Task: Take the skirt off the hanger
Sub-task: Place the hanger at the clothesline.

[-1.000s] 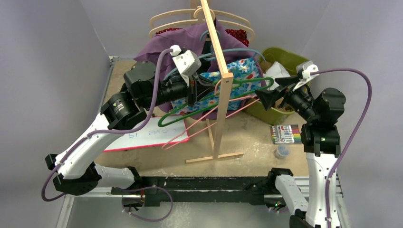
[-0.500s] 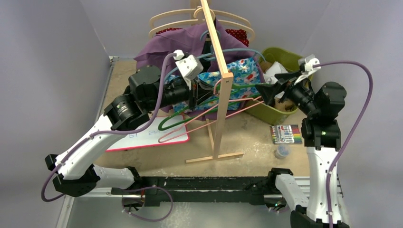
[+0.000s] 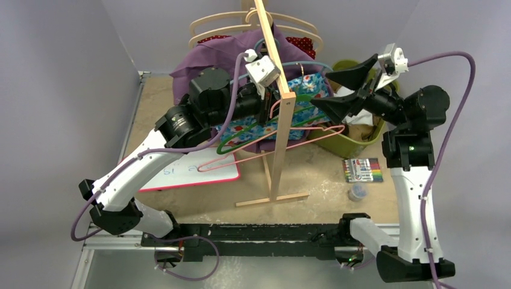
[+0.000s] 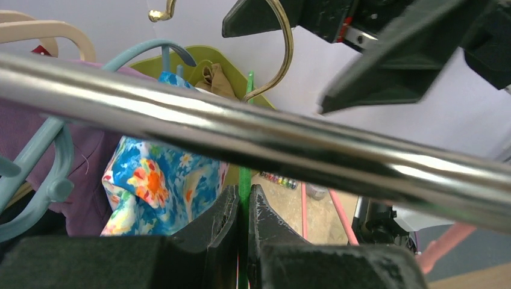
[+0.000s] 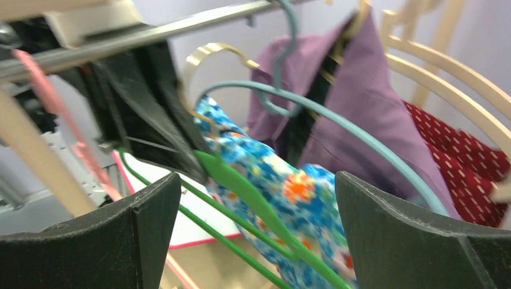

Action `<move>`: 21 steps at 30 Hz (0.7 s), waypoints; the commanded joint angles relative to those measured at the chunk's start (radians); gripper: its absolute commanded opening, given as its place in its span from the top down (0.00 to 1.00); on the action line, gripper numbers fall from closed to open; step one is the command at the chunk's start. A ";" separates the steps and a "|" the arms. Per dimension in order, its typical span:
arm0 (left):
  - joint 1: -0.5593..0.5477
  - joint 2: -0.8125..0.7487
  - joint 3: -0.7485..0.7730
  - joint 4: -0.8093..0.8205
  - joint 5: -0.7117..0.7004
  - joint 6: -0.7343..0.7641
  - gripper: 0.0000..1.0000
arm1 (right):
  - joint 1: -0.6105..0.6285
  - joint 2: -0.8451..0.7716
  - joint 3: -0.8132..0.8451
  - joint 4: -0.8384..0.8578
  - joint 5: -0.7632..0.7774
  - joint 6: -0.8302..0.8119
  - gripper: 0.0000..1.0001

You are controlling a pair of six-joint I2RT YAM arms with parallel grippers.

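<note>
At the middle of the table, a wooden rack [image 3: 278, 120] carries a shiny metal rail [image 4: 253, 138] crowded with hangers. The skirt [image 4: 156, 180], blue with bright flowers, hangs just under that rail, toward twelve o'clock from the rack's foot. A green hanger [image 3: 238, 139] runs across its cloth. From here I cannot tell how the skirt is fastened to the hanger.

The left gripper [image 4: 243, 201] reaches in from nine o'clock. It is clamped tight on the green hanger's flat plastic body, right below the rail and beside the skirt. The right gripper [image 3: 319, 88] comes from three o'clock with its jaws spread wide. It holds nothing, and its fingers [image 5: 150, 211] frame the skirt's near end and the hanger's arm without touching either.

A pink hanger [image 3: 271, 150] slants below the green one, toward seven o'clock. A pale blue hanger [image 5: 337, 114] and a purple garment [image 3: 217, 57] sit behind the skirt at twelve o'clock. A green tub [image 3: 355, 137] stands at two o'clock on the table, under the right arm. A whiteboard [image 3: 181, 174] lies at nine o'clock, and a box of markers [image 3: 361, 170] lies at four o'clock.
</note>
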 commanded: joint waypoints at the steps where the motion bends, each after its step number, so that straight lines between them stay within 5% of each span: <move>1: -0.006 0.010 0.063 0.036 -0.015 0.014 1.00 | 0.137 0.023 0.107 0.057 0.036 -0.019 0.03; 17: -0.006 -0.023 0.016 0.056 -0.006 -0.011 1.00 | 0.244 0.156 0.164 0.308 0.077 0.118 0.18; 21: -0.005 -0.033 0.016 0.050 0.000 -0.007 1.00 | 0.261 0.183 0.201 0.273 0.152 0.120 0.39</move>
